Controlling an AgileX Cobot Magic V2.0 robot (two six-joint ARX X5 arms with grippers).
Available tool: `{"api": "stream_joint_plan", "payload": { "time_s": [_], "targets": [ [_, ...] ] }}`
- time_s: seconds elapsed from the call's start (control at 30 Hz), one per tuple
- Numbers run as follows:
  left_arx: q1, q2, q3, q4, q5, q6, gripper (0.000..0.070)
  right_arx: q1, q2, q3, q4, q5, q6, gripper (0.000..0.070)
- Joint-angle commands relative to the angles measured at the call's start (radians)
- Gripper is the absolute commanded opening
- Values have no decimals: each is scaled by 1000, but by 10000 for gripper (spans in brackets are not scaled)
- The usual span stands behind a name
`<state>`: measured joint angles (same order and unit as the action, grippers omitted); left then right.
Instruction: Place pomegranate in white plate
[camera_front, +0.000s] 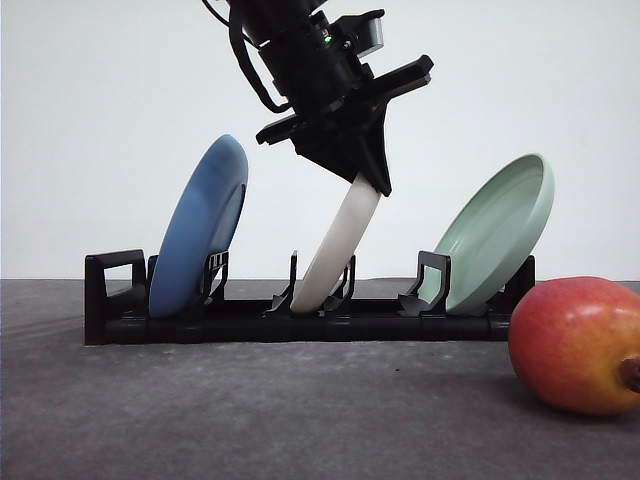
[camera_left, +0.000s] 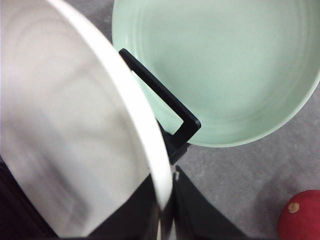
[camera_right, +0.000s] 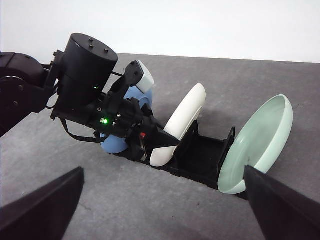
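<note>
The pomegranate, red with yellow-orange patches, lies on the grey table at the front right, clear of both grippers; its edge shows in the left wrist view. The white plate stands tilted in the middle slot of a black rack. My left gripper is shut on its upper rim. In the left wrist view the plate runs between the dark fingers. The right wrist view shows the plate, the left gripper on it, and my right gripper open and empty, short of the rack.
A blue plate leans in the rack's left slot and a pale green plate in its right slot, close to the pomegranate. The green plate sits just beyond a black rack divider. Grey table stretches in front of the rack.
</note>
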<state>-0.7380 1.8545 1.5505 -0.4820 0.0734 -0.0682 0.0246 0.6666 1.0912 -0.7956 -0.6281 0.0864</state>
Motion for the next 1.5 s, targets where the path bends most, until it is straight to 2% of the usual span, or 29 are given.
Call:
{"api": "stream_joint_plan", "payload": {
  "time_s": [0.0, 0.43, 0.6, 0.83, 0.9, 1.03, 1.1, 1.3, 1.47],
  "targets": [
    [-11, 14, 27, 1, 1, 5, 0, 2, 5, 19, 8, -3, 11, 650],
    [-62, -173, 27, -25, 2, 0, 0, 2, 5, 19, 8, -3, 11, 650],
    [-112, -298, 27, -158, 1, 2, 0, 2, 5, 19, 8, -3, 11, 650],
    [-193, -446, 26, -450, -10, -4, 0, 2, 5, 19, 7, -3, 11, 650],
    [-229, -468, 25, -515, -41, -4, 0, 2, 5, 19, 7, -3, 11, 650],
    [-327, -477, 20, -653, -162, -4, 0, 2, 5, 19, 7, -3, 14, 650],
    [-375, -477, 1, -682, -224, -17, 0, 2, 5, 19, 7, -3, 19, 650],
    [-509, -470, -129, -636, -398, -98, 0, 2, 5, 19, 5, -3, 19, 650],
    [-567, -417, -235, -567, -432, -110, 0, 2, 5, 19, 5, -3, 21, 650]
  ]
}}
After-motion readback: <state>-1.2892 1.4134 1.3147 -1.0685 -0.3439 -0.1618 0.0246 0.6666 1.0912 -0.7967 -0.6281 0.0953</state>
